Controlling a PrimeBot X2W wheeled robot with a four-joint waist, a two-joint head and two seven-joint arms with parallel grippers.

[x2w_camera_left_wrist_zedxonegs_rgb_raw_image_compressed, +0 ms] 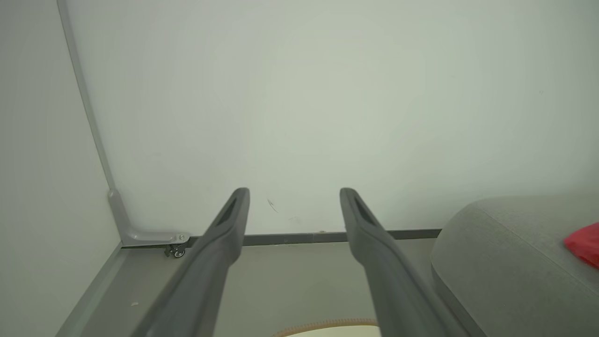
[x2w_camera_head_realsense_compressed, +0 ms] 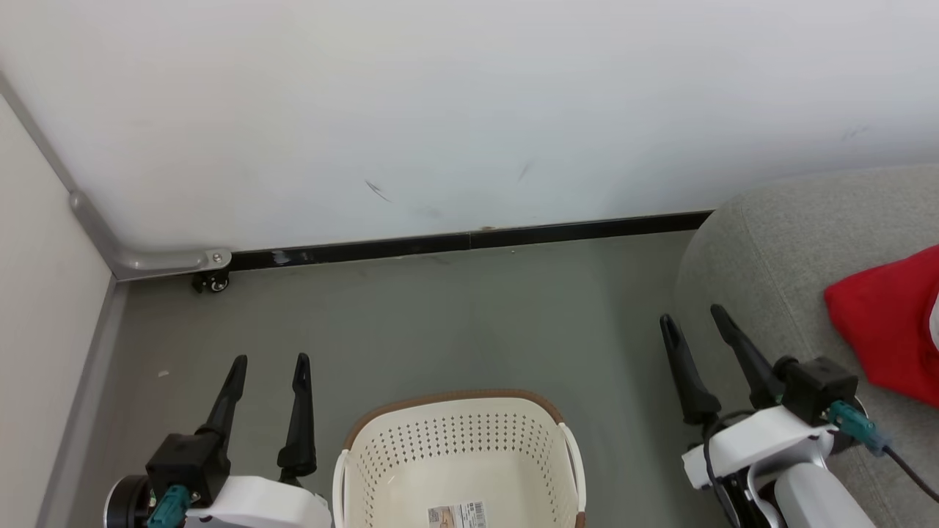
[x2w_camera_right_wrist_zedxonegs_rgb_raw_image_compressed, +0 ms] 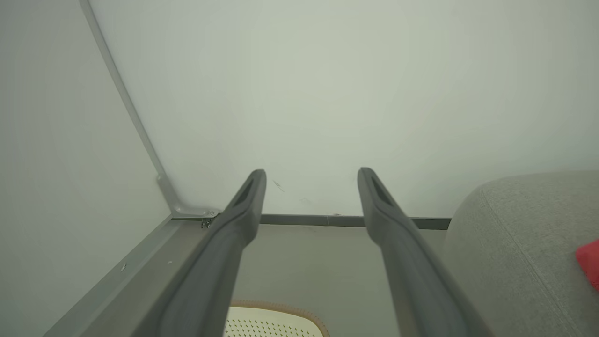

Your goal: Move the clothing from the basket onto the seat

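Grey seat (x2w_camera_head_realsense_compressed: pixel 770 257) bulks up just right of the right claw (x2w_camera_head_realsense_compressed: pixel 692 314). Basket (x2w_camera_head_realsense_compressed: pixel 455 400) sits on the floor between both claws. Red clothing (x2w_camera_head_realsense_compressed: pixel 888 323) lies on the seat, further right of that claw. Left claw (x2w_camera_head_realsense_compressed: pixel 270 359) and right claw: fingers spread apart.

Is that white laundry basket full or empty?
Empty where visible: the basket shows bare perforated walls and a label on its bottom; its near end is cropped.
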